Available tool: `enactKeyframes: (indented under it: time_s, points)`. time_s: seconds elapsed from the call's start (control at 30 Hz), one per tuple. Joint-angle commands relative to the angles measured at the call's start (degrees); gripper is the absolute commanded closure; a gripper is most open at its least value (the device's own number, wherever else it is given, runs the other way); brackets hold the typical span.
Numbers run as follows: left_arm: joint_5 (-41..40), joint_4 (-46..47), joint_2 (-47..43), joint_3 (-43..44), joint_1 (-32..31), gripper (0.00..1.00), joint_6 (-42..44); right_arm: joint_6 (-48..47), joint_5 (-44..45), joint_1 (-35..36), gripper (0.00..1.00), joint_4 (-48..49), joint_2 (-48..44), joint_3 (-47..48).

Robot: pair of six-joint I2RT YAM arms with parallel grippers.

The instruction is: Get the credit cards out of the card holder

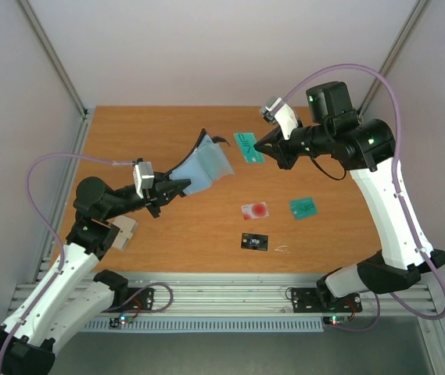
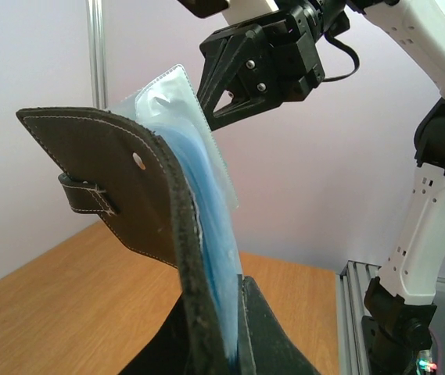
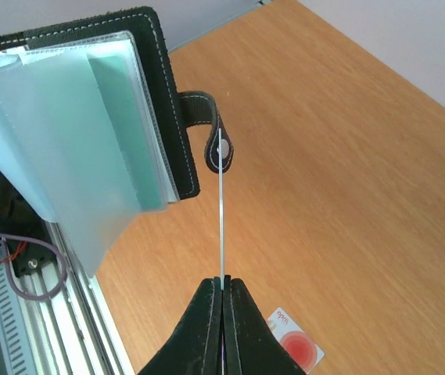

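So the right end effector (image 3: 222, 283) pinches a teal card (image 1: 248, 147) by its edge, beside the card holder (image 1: 202, 168) clamped in the left end effector (image 2: 220, 344). Could easily slip.

The left arm (image 1: 66, 269) and right arm (image 1: 390, 207) share white shells and black joints with green lights; lilac cables (image 1: 81, 156) arc behind black, screw-studded triangular jaws.
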Motion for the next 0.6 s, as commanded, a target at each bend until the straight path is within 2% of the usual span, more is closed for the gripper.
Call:
enactKeyframes:
  time_s: [0.0,0.17,0.37,0.47,0.57]
  points:
    - [-1.15,1.68,-0.90,-0.46,0.07,1.00,0.28,-2.43,2.30,-0.51,0.99,-1.70,-0.92,0.90]
    - [-6.24,-0.56,-1.09,-1.04,0.06,1.00,2.17,-8.95,14.52,-0.92,0.99,-1.55,-2.48,-8.96]
    - [-10.00,-2.72,-1.72,-1.89,0.06,1.00,4.57,-27.90,31.43,-0.97,0.99,-4.40,-1.70,-26.91]
    - [-10.03,-3.34,-2.30,-2.17,0.07,1.00,4.71,-34.79,33.27,-2.40,0.99,-6.92,-1.58,-31.66]
    - [-10.24,-3.35,-2.85,-2.89,0.06,1.00,4.81,-40.47,29.17,-7.02,0.99,-8.12,-2.74,-35.12]
